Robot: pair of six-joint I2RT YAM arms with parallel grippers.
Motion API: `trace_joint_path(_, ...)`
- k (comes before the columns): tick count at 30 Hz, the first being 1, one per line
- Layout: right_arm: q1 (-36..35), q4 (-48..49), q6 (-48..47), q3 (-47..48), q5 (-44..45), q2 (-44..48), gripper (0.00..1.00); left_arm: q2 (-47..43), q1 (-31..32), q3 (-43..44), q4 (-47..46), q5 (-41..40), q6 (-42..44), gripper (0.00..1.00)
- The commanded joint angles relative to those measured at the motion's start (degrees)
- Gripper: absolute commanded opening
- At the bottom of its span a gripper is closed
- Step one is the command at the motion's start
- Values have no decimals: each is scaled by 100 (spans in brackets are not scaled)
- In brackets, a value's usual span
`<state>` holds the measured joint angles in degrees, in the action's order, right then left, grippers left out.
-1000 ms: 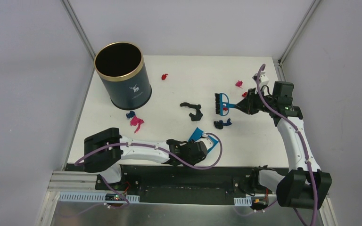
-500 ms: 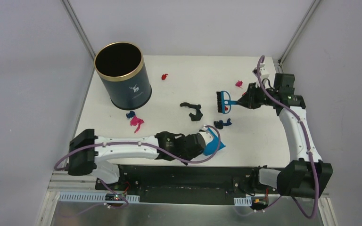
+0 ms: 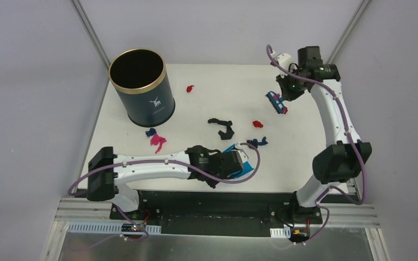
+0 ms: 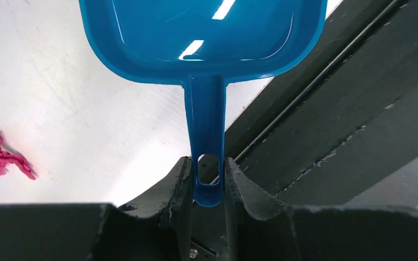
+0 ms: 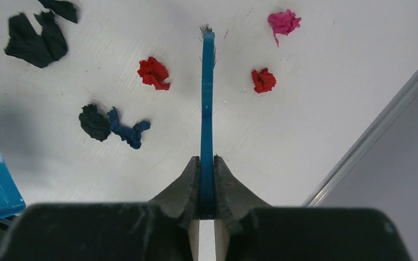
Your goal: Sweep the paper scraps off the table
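Scraps (image 3: 257, 124) dot the open surface (image 3: 228, 92) middle, left fingers (image 4: 178, 187) pinched on the dustpan (image 4: 204, 38) handle at the front rail (image 4: 315, 109), right fingers (image 5: 186, 187) clamped on the brush (image 5: 207, 98) toward the right edge.

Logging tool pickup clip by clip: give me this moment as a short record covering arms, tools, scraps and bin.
left gripper: shut on the dustpan handle, at the table front edge
right gripper: shut on the brush handle, over the table's far right
dustpan contents: none visible
paper scraps: scattered on the table, not gathered
bin: upright, far left corner
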<state>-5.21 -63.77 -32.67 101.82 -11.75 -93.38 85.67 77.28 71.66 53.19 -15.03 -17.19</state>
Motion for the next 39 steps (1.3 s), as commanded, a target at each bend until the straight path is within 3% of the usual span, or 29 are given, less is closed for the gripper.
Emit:
trace_joint_path(1,-331,-518,-477,494,896,-653,0,516,-94,176,-44,15,-263,0)
trace_joint_path(6,-822,-334,-701,415,1505,-1211,0,1040,-345,415,-329,607,-613,0)
trace_joint_path(12,-1141,-811,-619,397,1234,-1552,0,1536,-419,774,-327,724,-622,0)
trace_joint_path(18,-1579,-1058,-441,-520,806,-1040,0,1942,-643,1014,-327,862,-495,0)
trace_joint_path(25,-2003,-1639,-99,-1383,-412,-120,0,2255,-774,1242,-422,824,-289,0)
trace_joint_path(30,-1995,-2093,196,-1216,-1402,123,0,2215,-767,1132,-682,810,-182,0)
trace_joint_path(35,-1844,-2200,348,-836,-1164,190,0,1873,-743,635,-1065,666,-159,0)
trace_joint_path(39,-1292,-2326,245,-301,-952,69,0,1281,-579,-32,-1504,464,-89,0)
